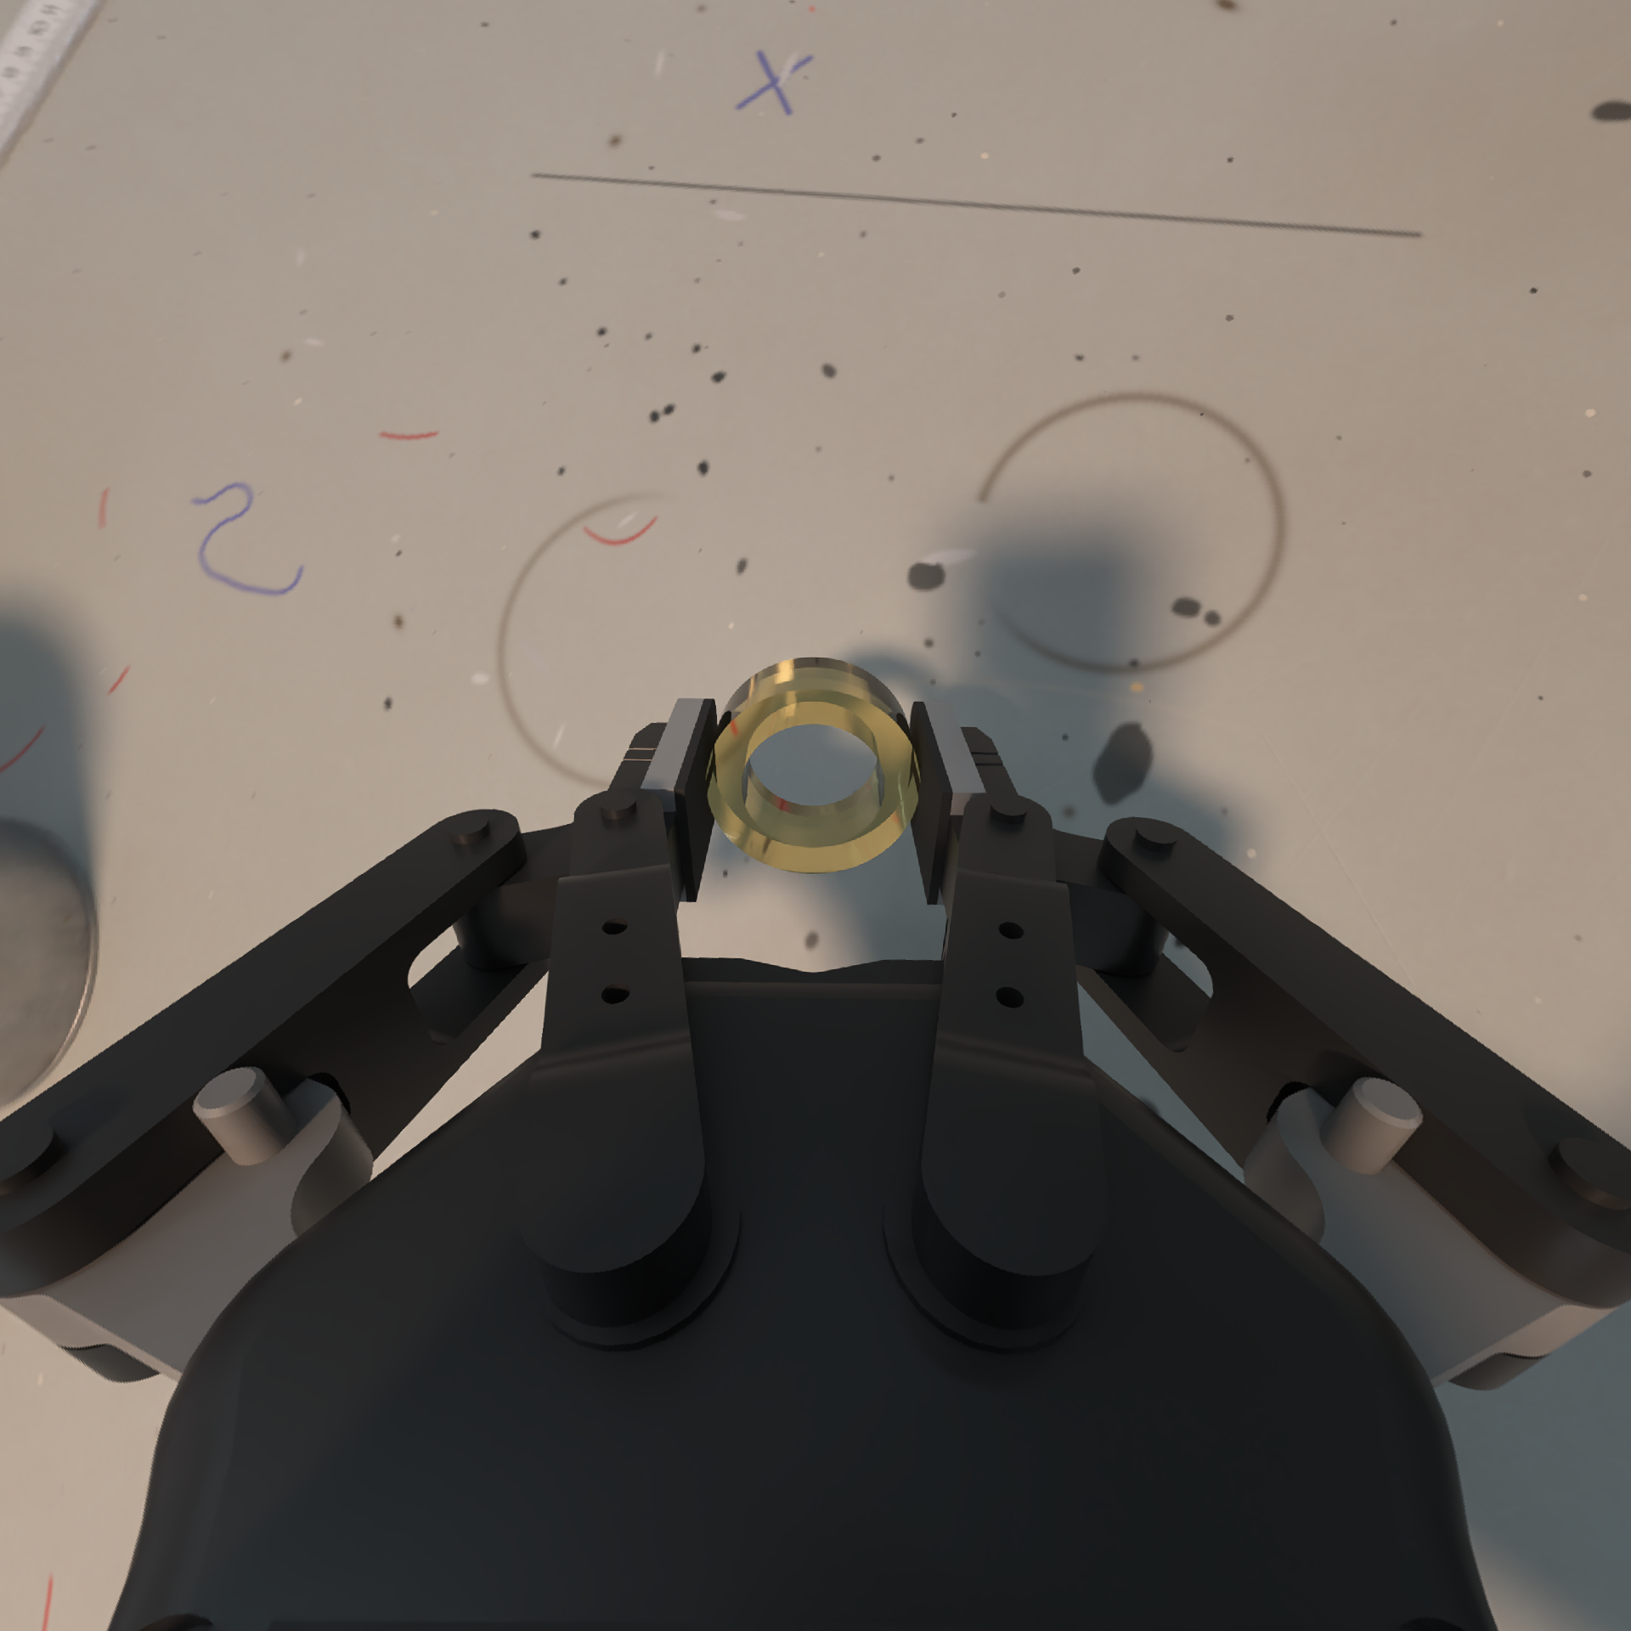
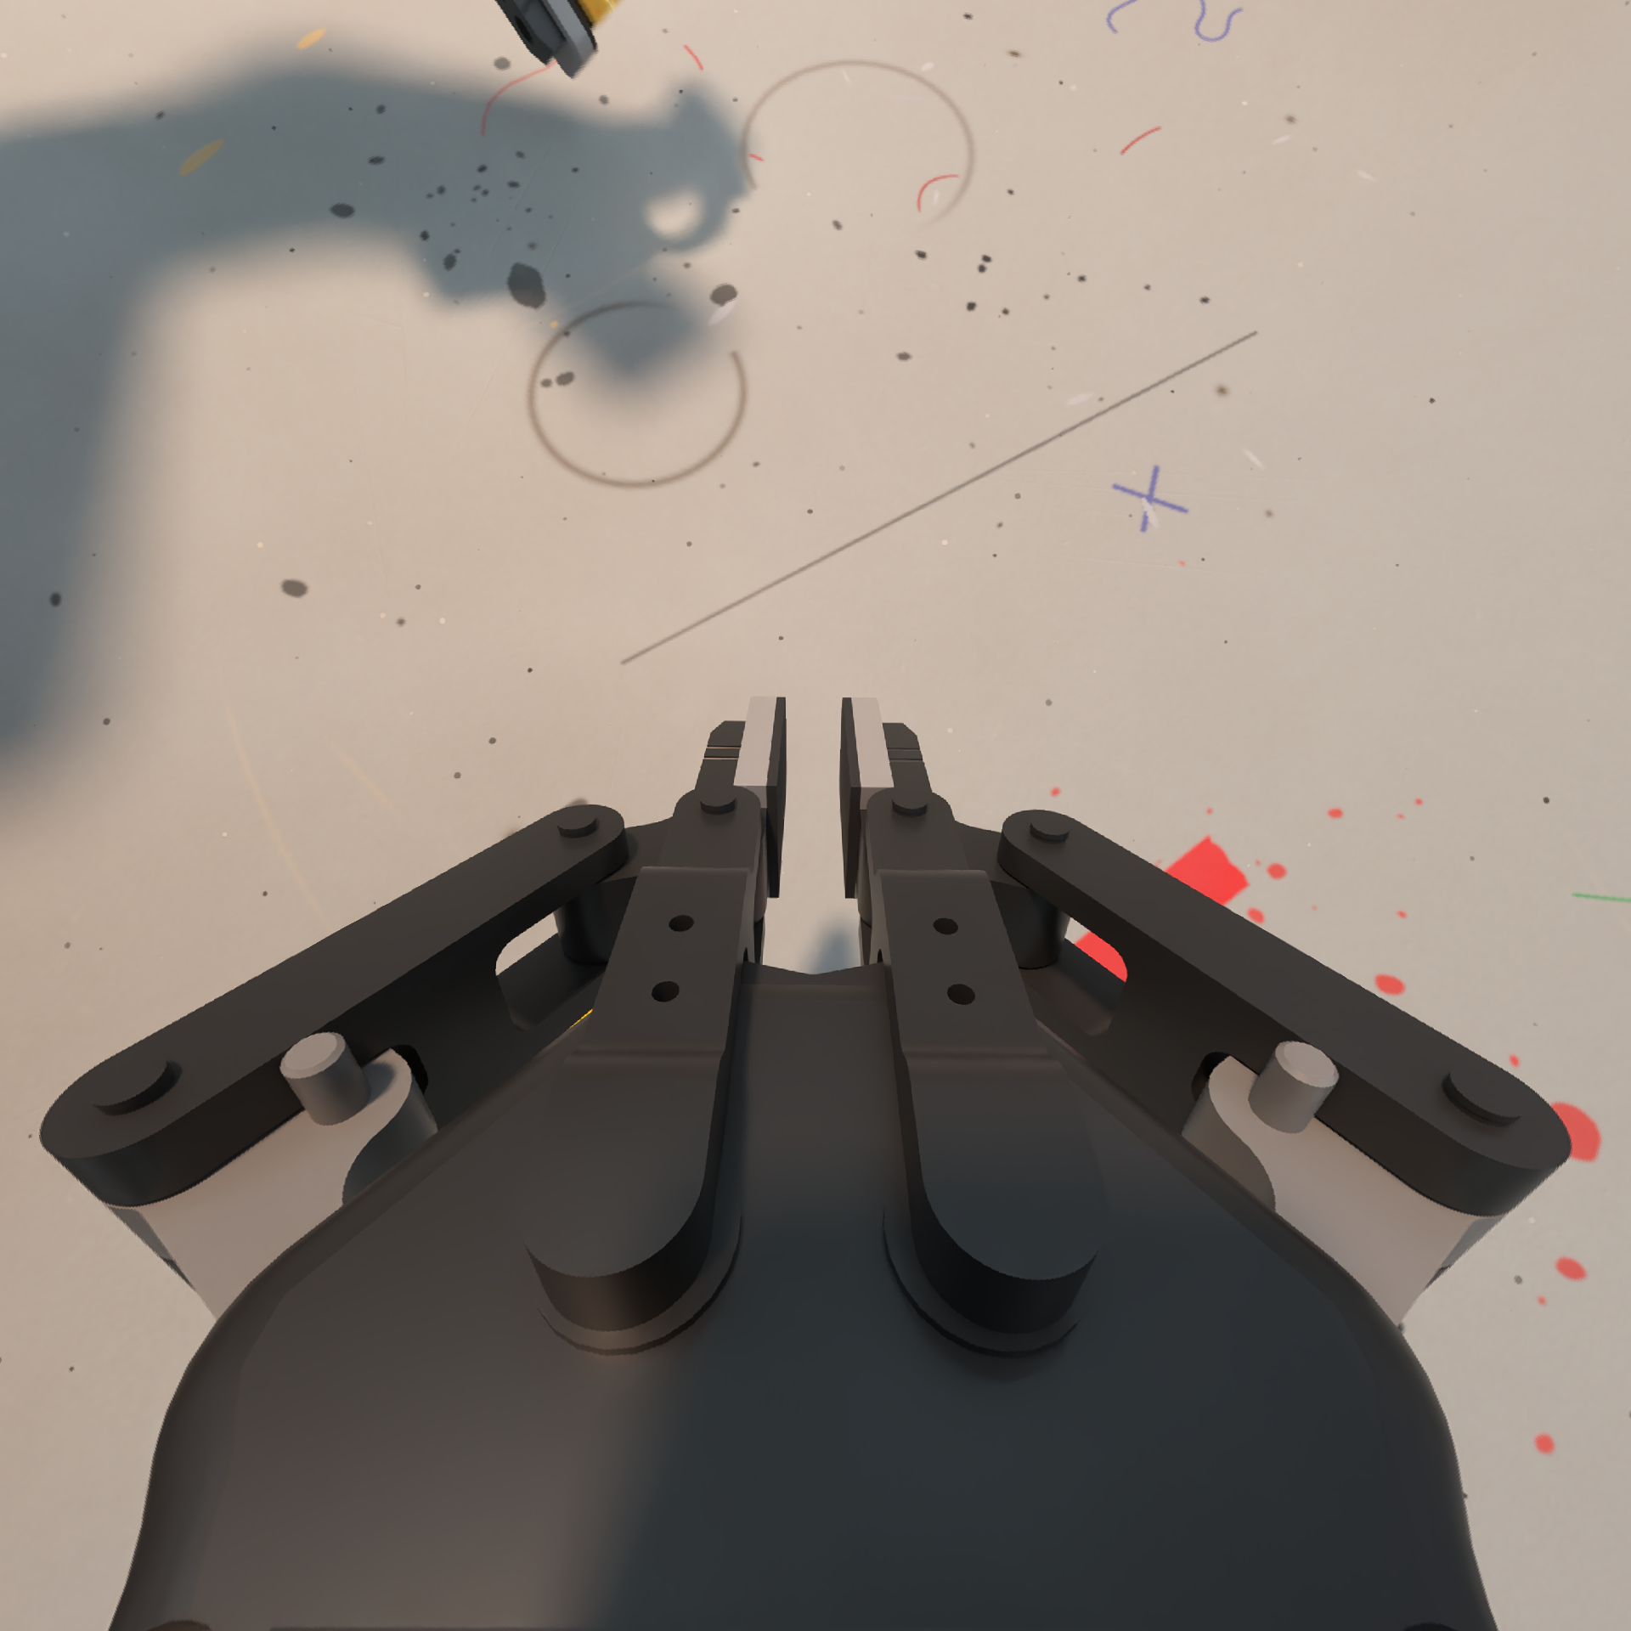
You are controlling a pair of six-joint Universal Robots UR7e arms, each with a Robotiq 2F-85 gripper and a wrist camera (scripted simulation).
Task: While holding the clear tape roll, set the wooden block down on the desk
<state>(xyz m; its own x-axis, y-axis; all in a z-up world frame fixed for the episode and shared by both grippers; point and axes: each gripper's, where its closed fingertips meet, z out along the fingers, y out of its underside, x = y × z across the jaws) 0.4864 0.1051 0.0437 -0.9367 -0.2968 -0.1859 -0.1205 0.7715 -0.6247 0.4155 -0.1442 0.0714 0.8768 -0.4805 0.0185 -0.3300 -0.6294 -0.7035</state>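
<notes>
The left gripper (image 1: 812, 777) pinches the clear tape roll (image 1: 810, 766) between its pads, above the desk (image 1: 883, 291); the right gripper (image 2: 813, 777) stands slightly parted, holding nothing; no wooden block shows anywhere, so whether it was set down I cannot tell.

Your left gripper (image 1: 812, 777) holds the tape roll (image 1: 810, 766) above the desk (image 1: 883, 291), and nothing sits between the right one's fingers.

In your left wrist view the roll sits between the two pads, its hole facing you. On the desk beyond it lie two drawn circles, one left (image 1: 565, 644), one right (image 1: 1138, 529), a straight line (image 1: 971, 205) farther off, a ruler (image 1: 31, 66) at the far left corner, and a round disc (image 1: 40, 962) at the left edge. Your right gripper (image 2: 813, 759) hangs over bare desk, its pads just apart; the left gripper shows at the top edge.
</notes>
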